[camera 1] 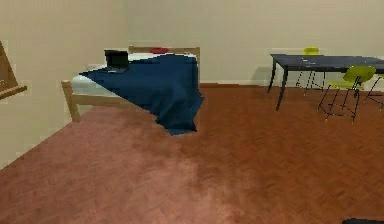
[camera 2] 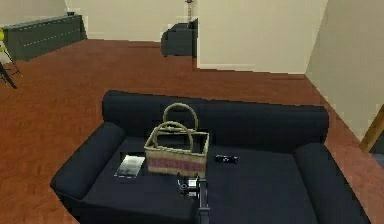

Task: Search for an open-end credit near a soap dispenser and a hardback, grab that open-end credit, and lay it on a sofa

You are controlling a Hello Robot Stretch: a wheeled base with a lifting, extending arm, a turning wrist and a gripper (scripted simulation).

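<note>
A dark navy sofa (camera 2: 270, 122) spans the arm side view. On its seat stands a wicker basket (camera 2: 178, 150) with looped handles. A flat grey card-like thing (camera 2: 130, 165) lies on the seat left of the basket. A small dark thing (camera 2: 226, 158) lies on the seat right of it. My arm (camera 2: 204, 208) rises from the bottom edge, and the gripper (camera 2: 187, 184) is at the seat just in front of the basket. I cannot tell whether it holds anything.
In the forward view a wooden bed (camera 1: 70, 100) with a blue blanket (camera 1: 160, 85) and a laptop (camera 1: 117, 60) stands ahead on the left. A dark table (camera 1: 320, 62) with yellow-green chairs (camera 1: 350, 85) is at the right. Red-brown floor lies between. Behind the sofa are a white wall section (camera 2: 255, 35) and a dark cabinet (camera 2: 40, 38).
</note>
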